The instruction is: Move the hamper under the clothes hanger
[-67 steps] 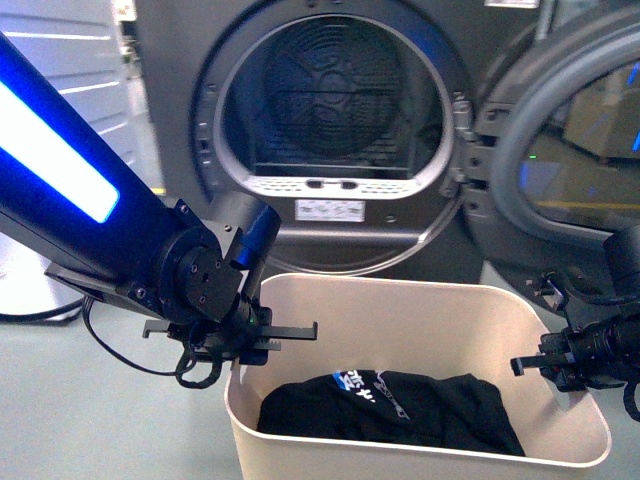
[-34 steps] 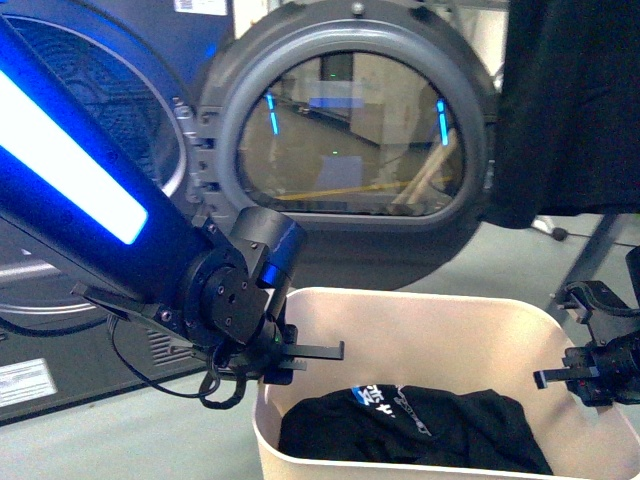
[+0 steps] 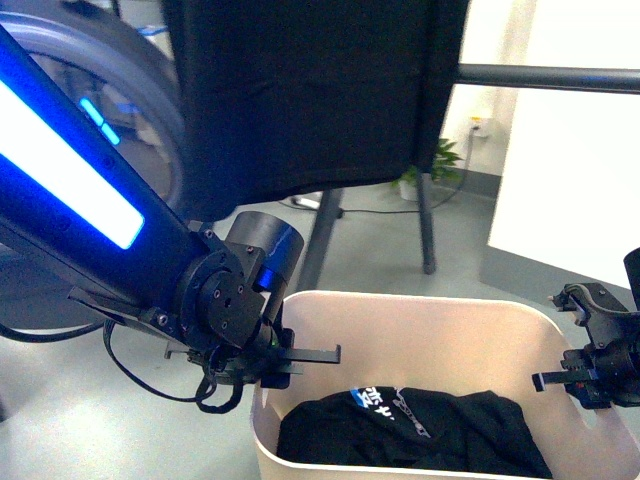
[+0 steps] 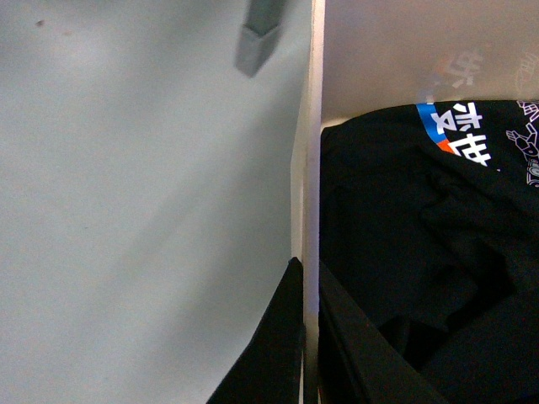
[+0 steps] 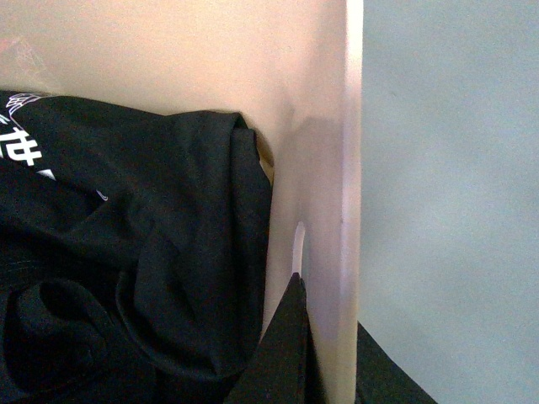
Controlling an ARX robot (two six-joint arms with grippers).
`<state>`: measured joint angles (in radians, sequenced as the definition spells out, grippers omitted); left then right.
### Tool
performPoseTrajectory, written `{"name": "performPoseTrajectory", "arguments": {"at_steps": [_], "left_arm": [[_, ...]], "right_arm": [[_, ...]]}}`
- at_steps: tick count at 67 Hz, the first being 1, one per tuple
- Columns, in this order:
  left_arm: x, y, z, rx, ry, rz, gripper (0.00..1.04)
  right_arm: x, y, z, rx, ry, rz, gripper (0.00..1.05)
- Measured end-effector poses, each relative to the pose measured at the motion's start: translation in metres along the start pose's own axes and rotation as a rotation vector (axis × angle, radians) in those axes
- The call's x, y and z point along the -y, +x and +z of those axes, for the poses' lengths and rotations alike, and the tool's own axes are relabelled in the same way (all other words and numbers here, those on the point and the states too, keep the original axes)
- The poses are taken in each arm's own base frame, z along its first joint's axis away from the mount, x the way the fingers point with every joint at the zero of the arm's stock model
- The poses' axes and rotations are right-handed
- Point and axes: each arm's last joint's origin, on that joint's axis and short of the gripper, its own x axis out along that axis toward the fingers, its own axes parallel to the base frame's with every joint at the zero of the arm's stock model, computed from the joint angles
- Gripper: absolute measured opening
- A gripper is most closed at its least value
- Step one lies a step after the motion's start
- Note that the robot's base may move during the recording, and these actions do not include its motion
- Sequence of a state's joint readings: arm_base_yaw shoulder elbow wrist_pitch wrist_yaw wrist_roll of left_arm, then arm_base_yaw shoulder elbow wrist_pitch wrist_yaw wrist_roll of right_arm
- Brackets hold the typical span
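Note:
The beige hamper point(image 3: 430, 335) sits low in the front view with black printed clothing point(image 3: 410, 425) inside. My left gripper point(image 3: 290, 358) is shut on its left rim and my right gripper point(image 3: 565, 378) is shut on its right rim. In the left wrist view the left gripper point(image 4: 308, 278) pinches the thin hamper wall point(image 4: 305, 151) from both sides. The right wrist view shows the right gripper point(image 5: 330, 311) clamped on the hamper wall point(image 5: 324, 168) the same way. The clothes hanger's dark bar point(image 3: 540, 77) runs above and behind the hamper, with a leg point(image 3: 427, 225) beyond the far rim.
A large black garment point(image 3: 310, 90) hangs from the bar over the hamper's far left side. The dryer door point(image 3: 95, 115) shows at the left edge. A potted plant point(image 3: 435, 165) and a white panel point(image 3: 570, 180) stand behind the rack. A grey leg end point(image 4: 257, 38) rests on the floor beside the hamper.
The front view has swung from the dryer drum and its door to the rack and hanging garment. Both grippers kept their hold on the hamper, which stays in the same place in view.

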<state>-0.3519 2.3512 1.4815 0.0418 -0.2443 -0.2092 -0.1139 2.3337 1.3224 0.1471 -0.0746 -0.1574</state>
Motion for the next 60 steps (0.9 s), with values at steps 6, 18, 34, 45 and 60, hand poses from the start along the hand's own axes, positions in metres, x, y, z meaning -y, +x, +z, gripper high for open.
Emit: {"name": "performPoseTrajectory", "arguments": {"at_steps": [6,18,34,45,60], "left_arm": [[0.000,0.000,0.000,0.000,0.000,0.000,0.04],[-0.001,0.000,0.000,0.001,-0.001,0.004,0.04],[0.000,0.000,0.000,0.001,-0.001,0.004,0.04],[0.000,0.000,0.000,0.000,0.000,0.003,0.04],[0.014,-0.003,-0.003,-0.003,0.021,-0.041,0.04]], "right_arm": [[0.000,0.000,0.000,0.000,0.000,0.001,0.02],[-0.001,0.000,0.000,0.000,-0.002,0.004,0.02],[-0.001,0.000,0.000,0.000,-0.001,0.003,0.02],[-0.001,0.000,0.000,0.000,0.000,0.003,0.02],[0.014,-0.001,-0.003,-0.005,0.023,-0.029,0.02]]}}
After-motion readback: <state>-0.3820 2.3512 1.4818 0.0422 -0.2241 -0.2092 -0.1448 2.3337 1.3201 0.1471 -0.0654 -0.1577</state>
